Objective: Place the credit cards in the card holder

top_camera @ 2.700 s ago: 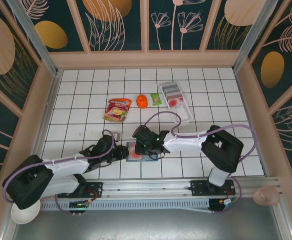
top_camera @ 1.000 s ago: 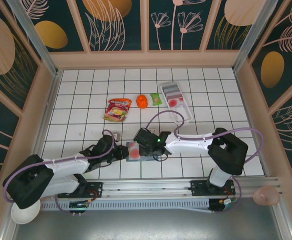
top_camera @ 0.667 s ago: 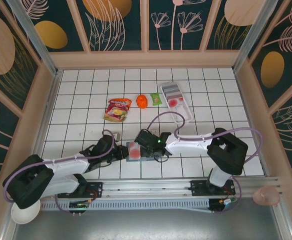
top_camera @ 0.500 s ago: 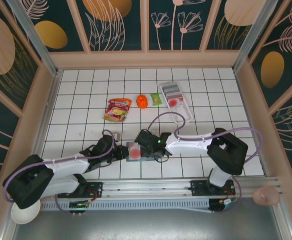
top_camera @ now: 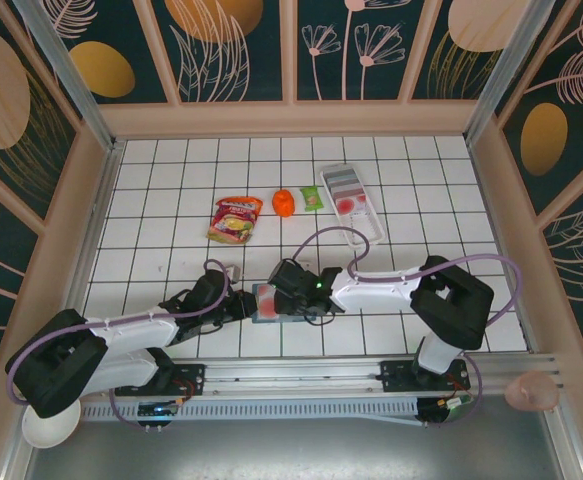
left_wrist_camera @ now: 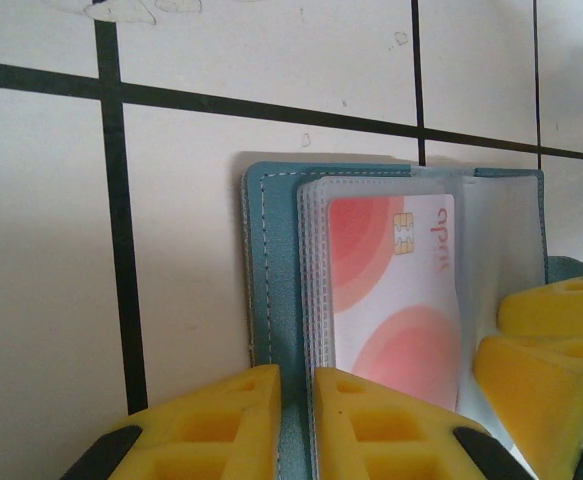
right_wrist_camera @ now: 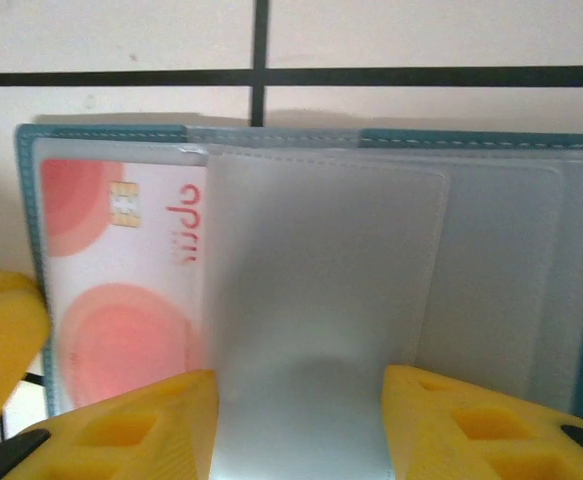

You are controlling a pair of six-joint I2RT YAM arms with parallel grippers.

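The card holder lies open on the tiles, a teal wallet with clear sleeves. One credit card, white with pink circles, sits in a sleeve on its left half. My left gripper is shut on the teal cover's left edge. My right gripper hovers low over the holder. Its fingers stand apart on either side of a raised frosted sleeve flap. Another card with a red mark lies in the white tray.
A long white tray lies at the back right. Behind the holder are a red snack packet, an orange object and a small green packet. A white bowl sits off the near left corner.
My right gripper has crept slightly right over the holder and its fingers have widened a touch. The left gripper keeps its hold on the cover and has not moved.
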